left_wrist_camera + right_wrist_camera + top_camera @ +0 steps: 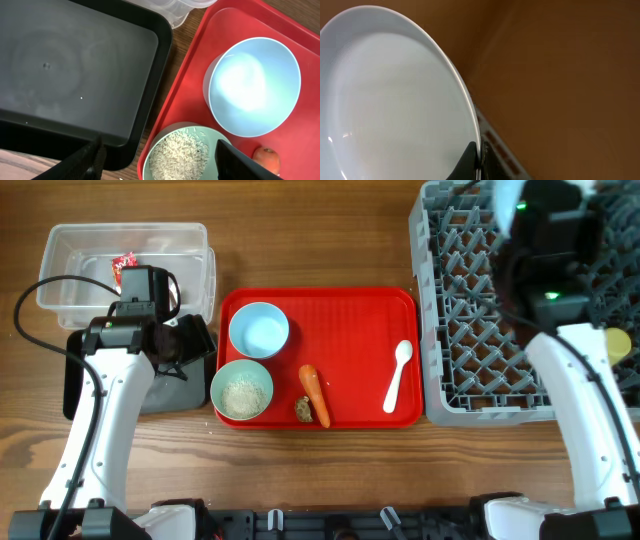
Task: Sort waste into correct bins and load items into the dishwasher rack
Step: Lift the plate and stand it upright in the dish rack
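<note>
- The large pale blue plate (395, 100) fills the right wrist view. The right pincer (479, 157) holds it by the rim, jaws closed on the thin edge. Overhead, that arm is above the far part of the large grey plastic dishwasher rack (470, 330).
- The plate looks stiff, glossy and breakable. So narrow an edge pinch could let it swing or slip, so I judge it wants a slow, upright lowering between the pegs.
- The left pincer (160, 152) hangs open and empty. In its wrist view one finger shows over the rim of the shallow black rectangular tray (75, 65) and the other over the red serving tray (350, 320).
- Between those fingers sits the mint green bowl (218, 376), holding white rice grains (180, 152). It looks light and rigid and is best taken by the rim. It should be kept level until tipped, since the loose grains will spill.
- The pale blue bowl (255, 85) beside it is empty and smooth-walled, so it also wants a rim hold.
- The orange carrot (314, 394) looks firm and apt to roll, so grip it across the middle. The small brown food lump (303, 411) just beside it looks soft.
- The white plastic spoon (397, 376) lies flat on the red tray, thin and light. Its handle is the likeliest hold.
- The small red-and-white snack wrapper (124, 264) lies in the clear plastic rectangular tub (60, 250). A small yellow cup (620, 343) shows at the rack's right edge.
</note>
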